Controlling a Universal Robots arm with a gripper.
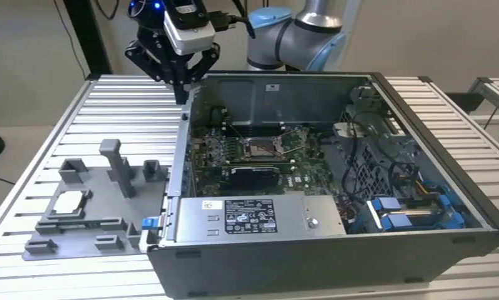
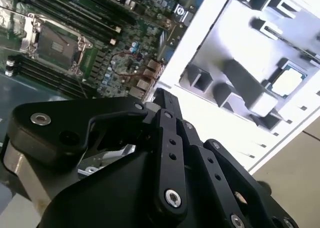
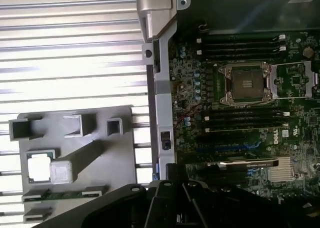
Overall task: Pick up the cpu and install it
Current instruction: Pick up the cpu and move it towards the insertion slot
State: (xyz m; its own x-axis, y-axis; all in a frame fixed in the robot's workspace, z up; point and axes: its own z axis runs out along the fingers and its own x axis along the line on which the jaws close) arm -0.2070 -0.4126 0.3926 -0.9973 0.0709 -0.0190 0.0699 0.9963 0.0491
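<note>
The cpu (image 1: 69,203), a small square chip with a silvery-white top, lies in a recess of the grey fixture plate (image 1: 82,240) on the exterior view's left, beside the open computer case (image 1: 449,187). It shows in both wrist views (image 2: 289,81) (image 3: 39,168). My gripper (image 1: 181,90) hangs above the case's far corner on the exterior view's left, well away from the cpu, with its black fingers closed together on nothing. The motherboard socket (image 1: 259,147) sits uncovered and bare inside the case (image 3: 247,82).
Grey upright blocks (image 1: 117,164) rise from the fixture plate near the cpu. The slatted metal table (image 1: 107,112) carries both fixture and case. Inside the case are a power supply (image 1: 249,215), cables (image 1: 358,169) and blue drive brackets (image 1: 399,212).
</note>
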